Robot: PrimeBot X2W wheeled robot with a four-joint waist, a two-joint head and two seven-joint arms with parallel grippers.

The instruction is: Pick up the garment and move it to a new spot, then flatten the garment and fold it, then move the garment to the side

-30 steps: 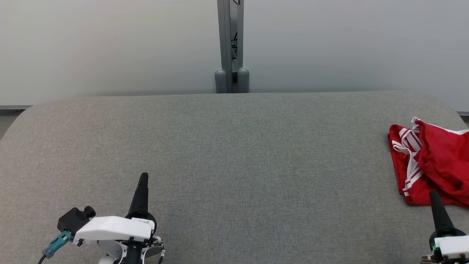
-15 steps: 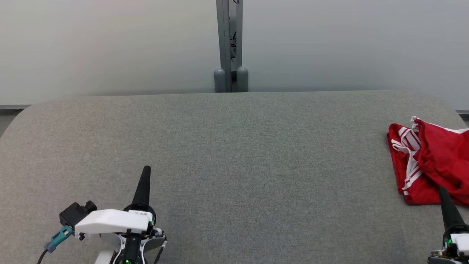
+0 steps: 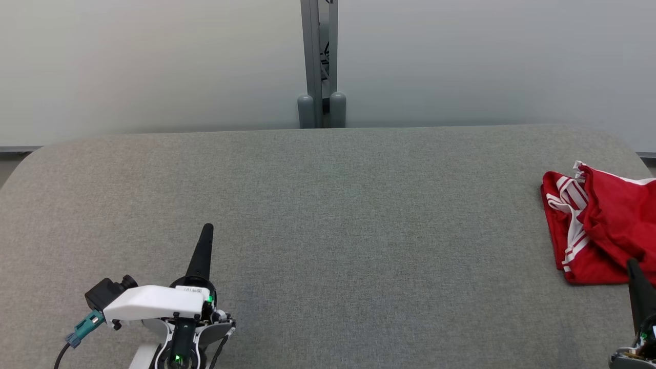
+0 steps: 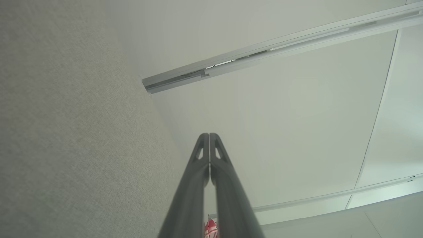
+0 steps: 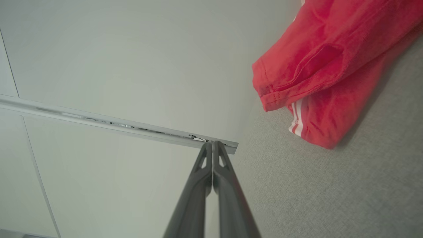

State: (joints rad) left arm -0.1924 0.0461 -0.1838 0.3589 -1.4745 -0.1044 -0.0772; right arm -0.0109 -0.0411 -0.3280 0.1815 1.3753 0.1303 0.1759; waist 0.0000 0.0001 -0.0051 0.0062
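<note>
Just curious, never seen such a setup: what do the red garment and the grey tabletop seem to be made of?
Red garment: soft matte knit fabric, maybe jersey; it slumps in folds, with stitched hems and white stripes. Grey tabletop: apparently covered in felt-like cloth, matte; fine speckled texture, no shine.

The place reads as a robotics lab or test cell rather than a home. Its landmark is a broad table (image 3: 328, 205) padded in plain grey felt, with rounded corners. Directly behind the table stand blank pale partition panels (image 3: 154, 61), divided by thin seams (image 4: 375, 109) and joined by a grey metal post (image 3: 313, 51) with cabling inside. At the table's near left corner, the left gripper (image 3: 207, 229) carries a white housing and an exposed teal cable plug (image 3: 82, 330).
</note>
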